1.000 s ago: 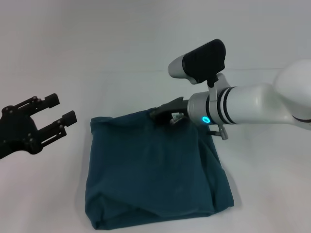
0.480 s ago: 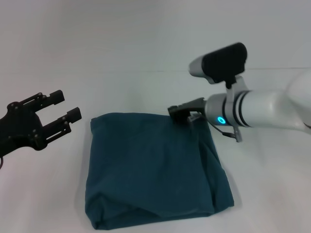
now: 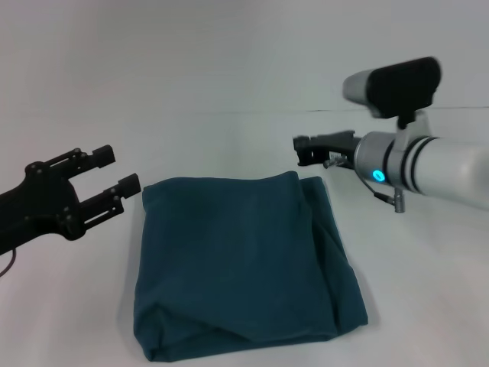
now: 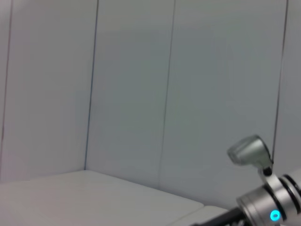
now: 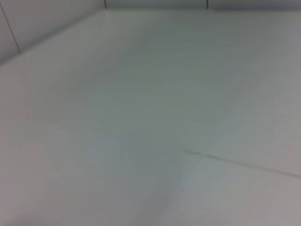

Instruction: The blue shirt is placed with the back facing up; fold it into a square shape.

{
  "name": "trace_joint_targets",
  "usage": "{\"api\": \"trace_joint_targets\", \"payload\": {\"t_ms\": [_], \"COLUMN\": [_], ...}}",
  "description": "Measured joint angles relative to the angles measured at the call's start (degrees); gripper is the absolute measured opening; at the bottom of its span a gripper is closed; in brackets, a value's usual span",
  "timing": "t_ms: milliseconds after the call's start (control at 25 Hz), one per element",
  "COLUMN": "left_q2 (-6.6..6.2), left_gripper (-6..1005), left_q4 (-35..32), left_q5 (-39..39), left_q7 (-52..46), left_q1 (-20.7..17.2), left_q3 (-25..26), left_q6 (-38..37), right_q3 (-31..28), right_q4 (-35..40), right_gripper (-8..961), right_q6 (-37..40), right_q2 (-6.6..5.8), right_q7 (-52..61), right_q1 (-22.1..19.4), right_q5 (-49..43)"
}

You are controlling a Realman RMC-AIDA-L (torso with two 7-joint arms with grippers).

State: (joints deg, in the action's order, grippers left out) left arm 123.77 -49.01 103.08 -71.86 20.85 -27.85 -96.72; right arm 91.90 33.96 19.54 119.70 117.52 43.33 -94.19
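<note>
Surface: plain white table (image 3: pixel 229 92), with pale panelled walls behind it in the left wrist view.
Blue shirt (image 3: pixel 241 264): folded into a rough square, lying flat at the centre-front of the table; a loose layer shows along its right and near edges.
Left gripper (image 3: pixel 113 176): black, fingers spread apart, empty, just beside the shirt's far left corner, not touching it.
Right gripper (image 3: pixel 302 149): held above the table just beyond the shirt's far right corner, clear of the fabric; seen edge-on, so finger spacing cannot be told.
Markings: no readable writing; a cyan ring light (image 3: pixel 377 175) glows on the right wrist.
</note>
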Motion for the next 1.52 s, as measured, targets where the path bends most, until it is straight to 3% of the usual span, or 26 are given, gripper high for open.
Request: {"api": "trace_joint_targets", "payload": {"t_ms": [120, 240, 400, 600, 720, 800, 880, 1000, 1120, 1240, 1360, 1440, 1520], "left_q2": [-0.16, -0.4, -1.08, -2.23, -3.78, -4.19, -4.28, -4.79, -6.33, -6.85, -6.7, -6.23, -5.91], "left_gripper": [642, 642, 641, 642, 642, 642, 643, 643, 642, 647, 651, 651, 651], "left_q4": [0.1, 0.1, 0.0, 1.4, 4.1, 4.9, 5.0, 4.3, 4.0, 4.4, 4.8, 5.1, 5.8], "left_q5": [0.6, 2.5, 7.5, 12.5, 15.9, 16.7, 16.7, 16.8, 17.3, 18.1, 18.5, 18.4, 18.3], "left_q7": [0.1, 1.1, 4.4, 6.1, 4.3, 4.3, 4.7, 4.4, 3.3, 3.2, 4.4, 5.5, 6.5], "left_q1": [0.0, 0.5, 2.1, 4.7, 7.1, 7.9, 8.1, 8.9, 10.7, 11.6, 11.9, 11.6, 11.3], "left_q3": [-0.7, -1.0, -1.7, -2.8, -2.9, -2.9, -3.0, -3.3, -4.2, -4.4, -4.5, -4.5, -4.2], "left_q6": [0.3, 0.4, 1.4, 7.1, 7.9, 6.9, 4.9, -0.2, -5.5, -5.7, -5.6, -5.2, -3.8], "right_q3": [-1.8, -7.5, -18.5, -27.2, -30.0, -32.7, -36.3, -39.9, -40.6, -40.6, -40.4, -40.3, -40.3], "right_q4": [10.7, 15.4, 14.9, 14.4, 12.3, 10.0, 8.8, 9.0, 9.0, 8.1, 7.7, 6.8, 6.4], "right_gripper": [30, 39, 77, 125, 379, 462, 544, 667, 788, 875, 946, 945, 943], "right_q6": [9.2, 21.9, 38.8, 50.0, 59.8, 68.4, 75.5, 80.0, 80.2, 78.5, 75.5, 73.0, 72.4], "right_q2": [-0.43, -0.51, -1.35, -3.26, -5.51, -7.08, -7.53, -7.32, -7.37, -6.75, -5.38, -4.09, -3.81], "right_q7": [-4.6, -9.1, -15.2, -27.9, -31.1, -32.1, -34.1, -36.4, -39.2, -42.7, -44.5, -45.6, -45.9], "right_q1": [-6.6, -10.1, -11.6, -15.2, -15.9, -15.7, -15.8, -16.4, -16.6, -15.6, -14.0, -12.2, -11.6], "right_q5": [-0.3, -0.3, -0.4, -0.6, -1.4, -1.7, -1.7, -1.9, -3.4, -6.4, -10.2, -13.6, -14.4]}}
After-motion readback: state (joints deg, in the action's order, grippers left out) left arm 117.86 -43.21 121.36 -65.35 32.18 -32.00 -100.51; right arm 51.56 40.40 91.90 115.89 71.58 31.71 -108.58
